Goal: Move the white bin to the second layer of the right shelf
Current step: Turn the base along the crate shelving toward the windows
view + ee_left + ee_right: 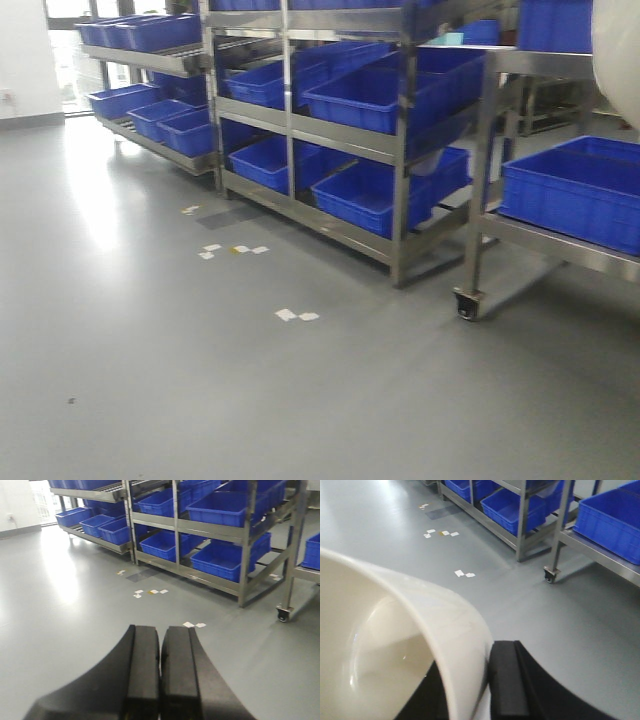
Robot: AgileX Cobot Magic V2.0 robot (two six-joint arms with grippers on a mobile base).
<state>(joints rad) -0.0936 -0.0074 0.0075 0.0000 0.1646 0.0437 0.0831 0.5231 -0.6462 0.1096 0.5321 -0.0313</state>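
My right gripper [470, 680] is shut on the wall of the white bin [395, 645], one finger inside and one finger [507, 680] outside, holding it above the grey floor. The bin's cream wall also shows at the top right of the front view [617, 45]. My left gripper [160, 645] is shut and empty, held over the floor. A steel rack [485, 180] on casters stands at the right with blue crates; its roller level is not visible.
Steel racks [403, 150] loaded with blue crates [380, 95] line the back and left. A caster wheel [466, 305] stands on the floor. Several white paper scraps [296, 315] lie on the grey floor.
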